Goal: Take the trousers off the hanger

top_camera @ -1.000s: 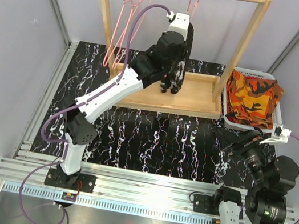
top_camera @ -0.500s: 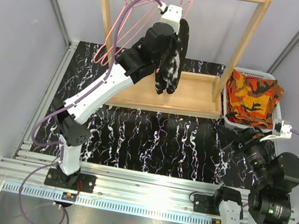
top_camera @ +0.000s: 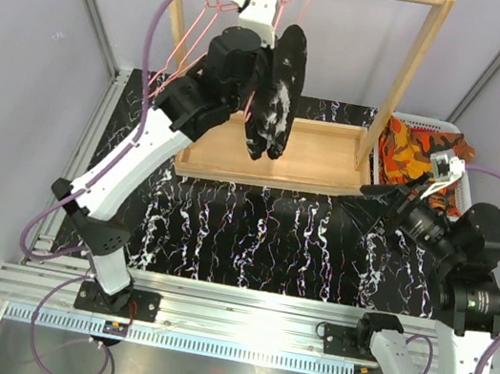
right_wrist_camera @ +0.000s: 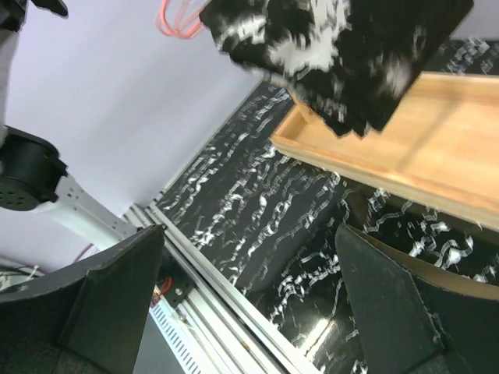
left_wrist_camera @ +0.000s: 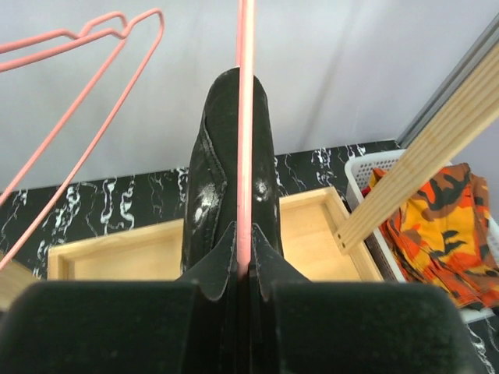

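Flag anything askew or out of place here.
The camouflage trousers spill over the white basket's rim. The empty pink hangers hang slanted, not plumb. The black speckled trousers' hanger is pinched in the left gripper rather than hanging free. Nothing looks damaged.

I've got the black, white-speckled trousers folded over a pink hanger. They hang edge-on to the overhead view, slightly tilted, clear of the surface above the far middle of the counter. The hanger's wire runs straight down their face and is pinched between the closed fingers of my left tool. The orange-red-black camouflage trousers lie crumpled in a white basket at the counter's far right corner, well apart from the black pair.
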{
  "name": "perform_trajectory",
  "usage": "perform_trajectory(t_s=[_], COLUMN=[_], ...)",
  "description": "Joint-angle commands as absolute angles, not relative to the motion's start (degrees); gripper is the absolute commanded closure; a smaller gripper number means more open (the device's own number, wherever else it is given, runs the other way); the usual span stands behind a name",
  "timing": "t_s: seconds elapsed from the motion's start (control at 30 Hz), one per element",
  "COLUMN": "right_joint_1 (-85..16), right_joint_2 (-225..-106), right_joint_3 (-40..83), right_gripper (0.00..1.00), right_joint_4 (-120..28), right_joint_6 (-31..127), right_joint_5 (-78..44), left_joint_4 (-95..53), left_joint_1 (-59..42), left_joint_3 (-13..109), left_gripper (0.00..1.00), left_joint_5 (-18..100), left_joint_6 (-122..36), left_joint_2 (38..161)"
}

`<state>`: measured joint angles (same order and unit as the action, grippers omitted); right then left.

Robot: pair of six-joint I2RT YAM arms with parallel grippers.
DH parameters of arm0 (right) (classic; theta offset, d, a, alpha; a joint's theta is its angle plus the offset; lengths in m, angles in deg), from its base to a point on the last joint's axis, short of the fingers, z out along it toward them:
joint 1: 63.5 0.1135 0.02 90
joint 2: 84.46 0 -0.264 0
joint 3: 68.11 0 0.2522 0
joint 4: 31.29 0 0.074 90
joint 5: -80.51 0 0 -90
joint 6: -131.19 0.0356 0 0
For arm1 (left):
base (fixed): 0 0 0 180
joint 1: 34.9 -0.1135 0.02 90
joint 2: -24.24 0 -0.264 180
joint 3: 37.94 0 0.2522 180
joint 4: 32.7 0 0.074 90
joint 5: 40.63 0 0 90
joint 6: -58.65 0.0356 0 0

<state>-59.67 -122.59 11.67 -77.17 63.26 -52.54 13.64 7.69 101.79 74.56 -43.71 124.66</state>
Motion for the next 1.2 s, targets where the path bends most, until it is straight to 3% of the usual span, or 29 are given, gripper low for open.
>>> perform_trajectory(t_s=[0.0,0.23,0.43,0.5,0.7,0.83,0.97,1.17], right_joint_1=[-56.92,-51.48,-24.35,-13.57,0.81,11.53,13.67,13.67], right_joint_2=[-125.23,-137.96,-142.73,-142.73,-144.83,-153.60,-159.16,-161.98], right_joint_3=[16.75,23.42,22.65,17.91,6.39,4.98,3.75,4.63], right_gripper=[0.01,0.01,0.01,0.01,0.01,0.01,0.00,0.06], right_joint_4=[-70.63,-71.76,-68.79,-62.48,-38.75,-25.57,-8.42,-7.08], right_joint_6=[64.40,57.13,44.83,42.09,34.44,22.43,14.40,11.22], right_joint_5=[-54.76,-44.68,-19.28,-7.82,10.76,25.73,35.23,39.82], left_joint_4=[9.62,14.28,12.72,12.70,13.15,12.18,12.26,14.64], left_joint_1=[7.29,7.37,8.25,8.60,9.39,10.27,10.54,11.06], left_joint_3=[104.23,93.43,86.66,85.42,83.93,81.38,81.46,84.53], left_gripper=[1.00,1.00,1.00,1.00,1.00,1.00,1.00,1.00], left_joint_5=[74.25,71.62,68.80,69.06,69.76,70.90,70.47,70.38], left_joint_6=[-48.38,-56.74,-60.79,-61.14,-63.16,-64.92,-66.24,-65.54], left_joint_2=[115.04,105.82,101.23,99.74,96.93,94.64,93.94,94.81])
